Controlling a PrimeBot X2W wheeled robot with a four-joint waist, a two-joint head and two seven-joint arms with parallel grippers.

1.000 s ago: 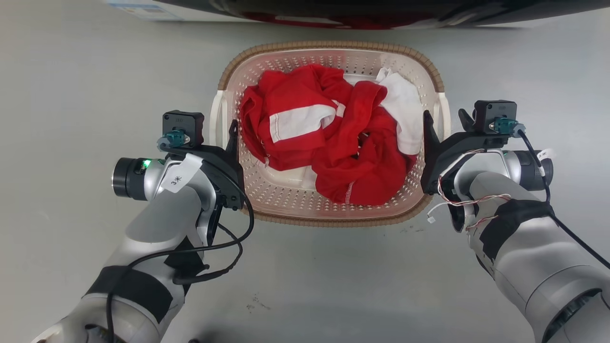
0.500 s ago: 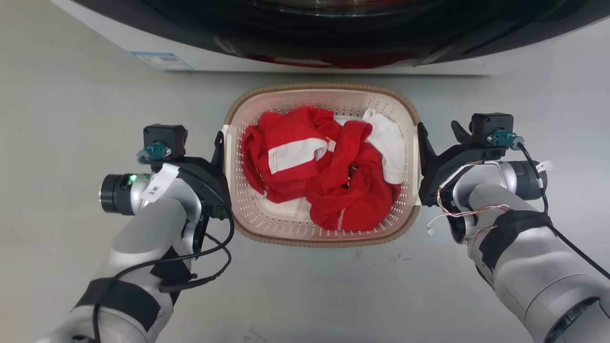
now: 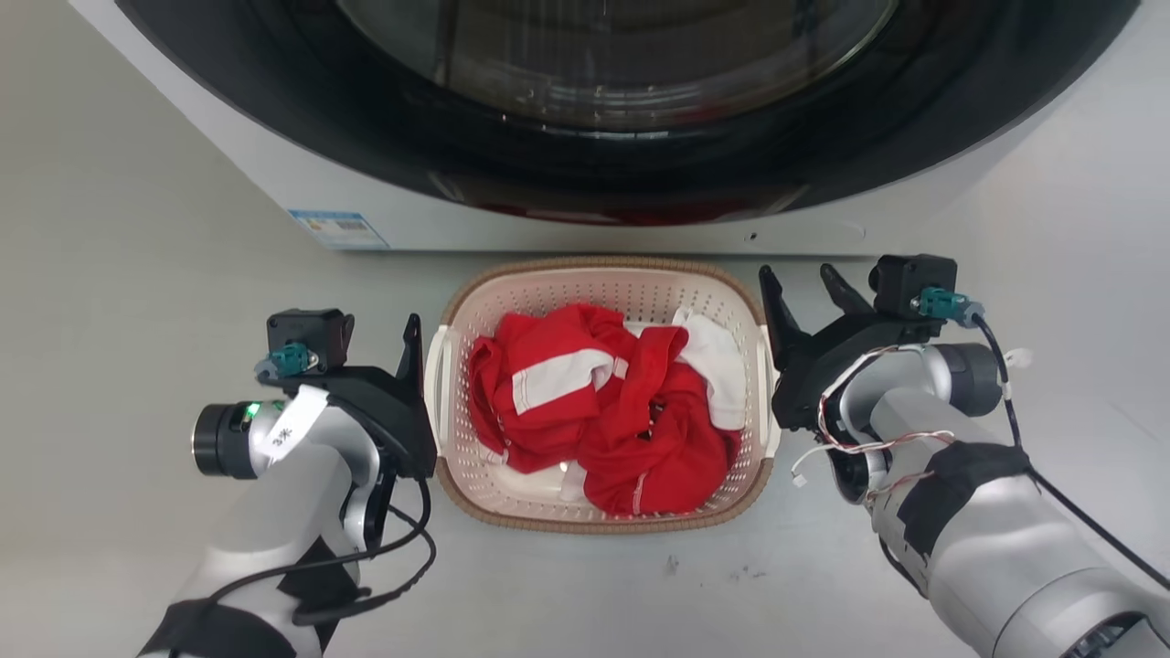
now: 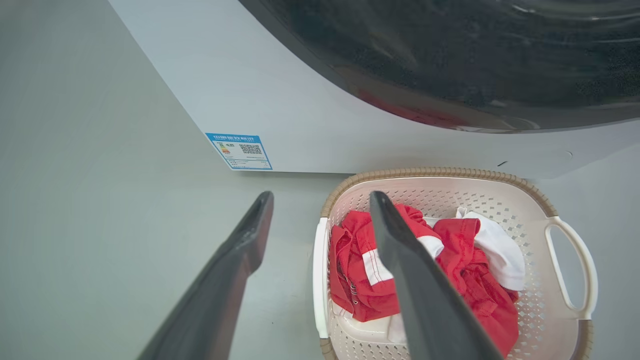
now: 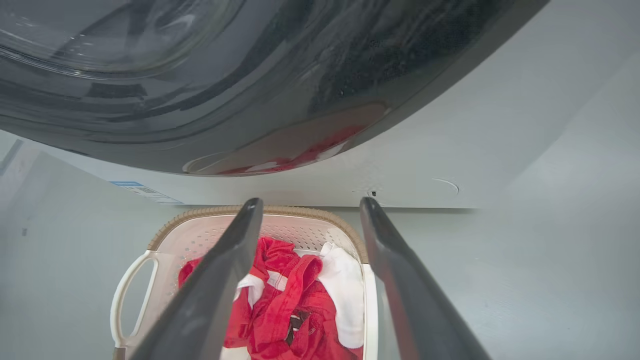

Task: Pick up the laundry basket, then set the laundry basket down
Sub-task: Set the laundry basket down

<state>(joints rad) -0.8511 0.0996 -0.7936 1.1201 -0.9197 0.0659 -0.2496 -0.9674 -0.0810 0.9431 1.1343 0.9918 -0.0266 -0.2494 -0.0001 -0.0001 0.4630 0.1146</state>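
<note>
Plainly, the rounded-rectangular cream-white perforated plastic laundry basket (image 3: 548, 302) with its brown woven-look rim stands upright on the smooth grey floor (image 3: 137, 274), mouth up, just in front of the white front-loading washer (image 4: 300, 100) with the dark round glass door. Its long axis runs from the robot's left to its right, parallel to the washer's front, and a white loop handle sits on each short side, one toward each arm.

The left gripper (image 4: 321, 197) is spread wide and holds nothing. In the left wrist view one dark finger lies over the bare floor and the other crosses above the basket's contents, with the near white handle (image 4: 319, 280) between them; whether either finger touches it I cannot tell. The right gripper (image 3: 797, 274) is likewise spread wide and empty, just beside the basket's right handle (image 3: 766, 384), its fingertips pointing toward the washer.

Inside the basket lies a crumpled red fabric garment with a white band (image 3: 585, 402) and a soft white cloth (image 3: 717, 366) at the right rear. The walls are pierced with rows of small holes. A blue-edged sticker (image 3: 338, 228) sits low on the washer's front.
</note>
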